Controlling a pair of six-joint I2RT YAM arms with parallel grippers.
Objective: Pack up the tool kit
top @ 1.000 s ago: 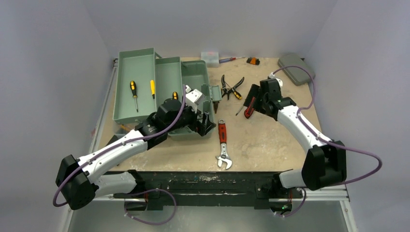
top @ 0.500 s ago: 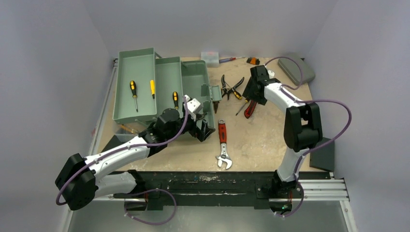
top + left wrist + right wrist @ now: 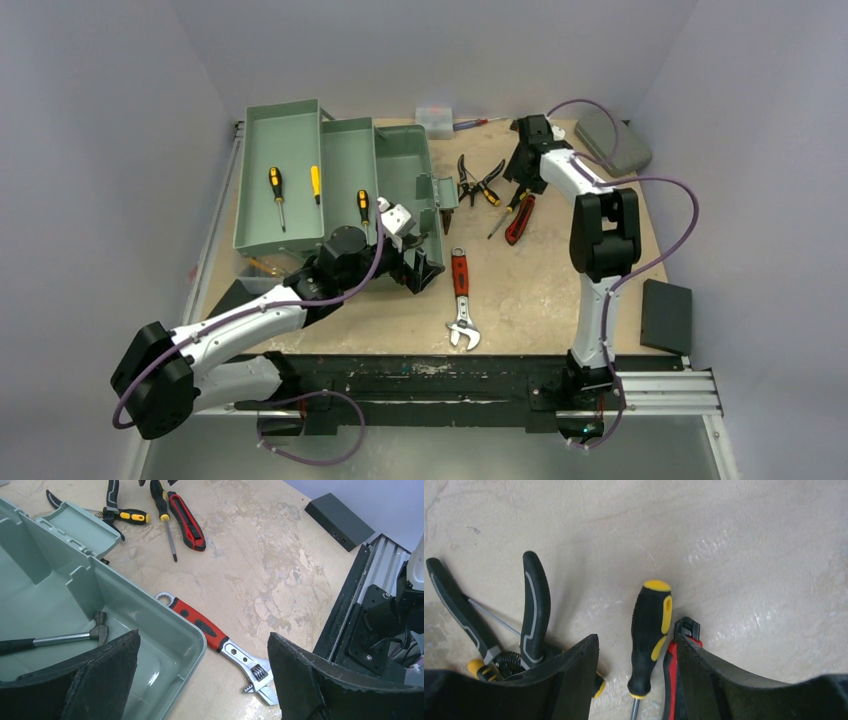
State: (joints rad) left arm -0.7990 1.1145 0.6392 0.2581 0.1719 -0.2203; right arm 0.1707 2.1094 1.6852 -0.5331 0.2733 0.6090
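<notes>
The right tool (image 3: 636,647), half spread, straddles the screwdriver (image 3: 650,625) at centre frame, not yet pinching. Next should come a squeeze and a carry to the toolbox (image 3: 400,165), upper left. The left tool (image 3: 203,637) hangs spread wide.

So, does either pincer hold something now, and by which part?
Nothing is held. The left pincer is open and empty. The right pincer straddles the handle of the black-and-yellow screwdriver, but a gap shows beside it.
</notes>
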